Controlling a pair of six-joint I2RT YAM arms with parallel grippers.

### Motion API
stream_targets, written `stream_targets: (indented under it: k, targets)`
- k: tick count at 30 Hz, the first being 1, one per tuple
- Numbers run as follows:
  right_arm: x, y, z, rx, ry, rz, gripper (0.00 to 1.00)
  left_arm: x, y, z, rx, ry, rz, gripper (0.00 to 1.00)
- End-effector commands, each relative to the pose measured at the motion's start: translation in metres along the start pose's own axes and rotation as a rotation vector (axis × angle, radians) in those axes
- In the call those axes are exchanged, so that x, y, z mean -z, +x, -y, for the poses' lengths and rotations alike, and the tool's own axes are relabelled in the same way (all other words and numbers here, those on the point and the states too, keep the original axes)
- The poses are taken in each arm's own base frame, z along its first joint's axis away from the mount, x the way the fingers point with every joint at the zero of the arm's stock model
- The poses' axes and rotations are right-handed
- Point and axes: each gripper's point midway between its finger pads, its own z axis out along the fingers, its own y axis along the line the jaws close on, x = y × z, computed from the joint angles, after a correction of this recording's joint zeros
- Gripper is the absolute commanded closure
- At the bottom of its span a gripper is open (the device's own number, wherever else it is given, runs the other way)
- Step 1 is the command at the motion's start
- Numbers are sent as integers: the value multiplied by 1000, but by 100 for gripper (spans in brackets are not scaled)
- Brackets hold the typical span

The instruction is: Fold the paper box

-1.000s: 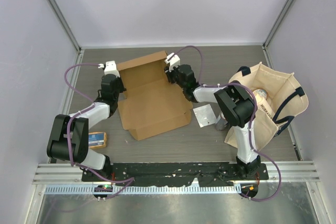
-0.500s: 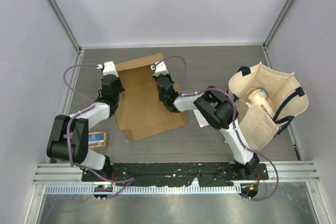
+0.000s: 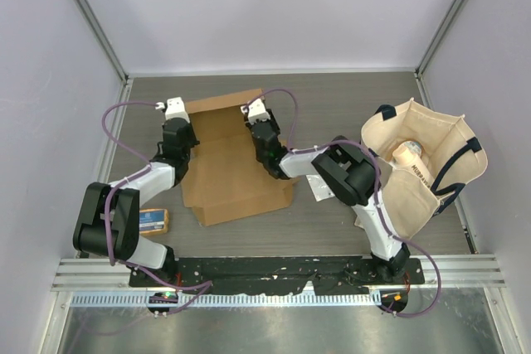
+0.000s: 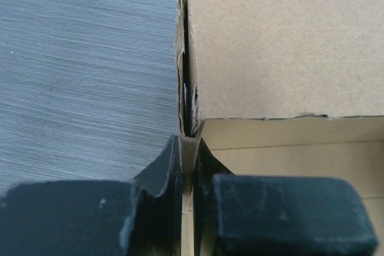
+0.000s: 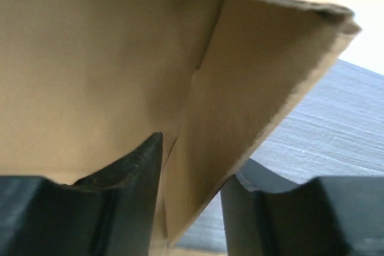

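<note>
The paper box (image 3: 236, 180) is brown corrugated cardboard, lying open on the left half of the table with its back panel raised. My left gripper (image 3: 187, 145) is at its left wall. In the left wrist view the left gripper (image 4: 190, 160) is shut on that wall's thin edge, with the back panel of the paper box (image 4: 282, 52) ahead. My right gripper (image 3: 264, 143) is at the right rear of the box. In the right wrist view the right gripper (image 5: 192, 172) stands open around a slanting flap of the paper box (image 5: 240, 88); the right finger is clear of it.
A beige tote bag (image 3: 423, 163) with dark handles stands at the right, something pale inside. A small white sheet (image 3: 319, 181) lies beside the right arm. An orange-and-blue packet (image 3: 153, 221) lies by the left arm's base. Metal posts and walls enclose the table.
My right gripper has turned at the box's right rear corner. The box has slid slightly left. The left gripper has stayed put.
</note>
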Motion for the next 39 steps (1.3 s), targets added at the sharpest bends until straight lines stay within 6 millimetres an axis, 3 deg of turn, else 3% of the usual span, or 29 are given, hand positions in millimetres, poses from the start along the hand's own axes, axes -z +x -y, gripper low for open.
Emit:
stream_targets:
  k: [1,3,4,7,8,9,16,18,23,24,25,29,33,34,36,39]
  targets:
    - [11,-43,1,-70,-245,-2,48,6,-29,22,16,76,79,100]
    - [12,-41,17,-119,-302,-64,39,5,-30,21,12,70,80,100]
    - [18,-43,6,-141,-403,-75,39,6,-31,21,11,70,81,100]
    - [33,-44,12,-149,-492,-96,28,6,-31,20,8,67,82,100]
    - [38,-53,16,-155,-513,-82,26,7,-31,20,8,67,82,100]
    - [41,-46,21,-159,-514,-98,25,7,-31,20,6,68,81,100]
    - [58,-47,56,-191,-491,-113,22,5,-25,26,-6,98,50,98]
    - [60,-52,70,-229,-447,-132,22,5,-25,28,-2,105,41,82]
    - [90,-34,79,-364,-442,-305,21,10,-19,26,15,99,17,50]
    - [95,-31,81,-375,-432,-334,21,16,-26,23,30,90,36,46]
    - [104,-22,85,-379,-421,-397,21,19,-27,21,68,82,44,36]
    - [130,-1,90,-427,-398,-544,21,43,-26,9,203,46,66,23]
    - [147,21,103,-443,-309,-676,21,68,-20,-4,416,-18,31,20]
    - [157,30,101,-448,-313,-737,21,75,-6,-11,451,-60,-15,20]
    - [171,44,95,-482,-329,-850,21,93,4,-10,630,-52,-40,21]
    - [191,49,80,-524,-419,-934,21,119,12,15,791,119,-92,23]
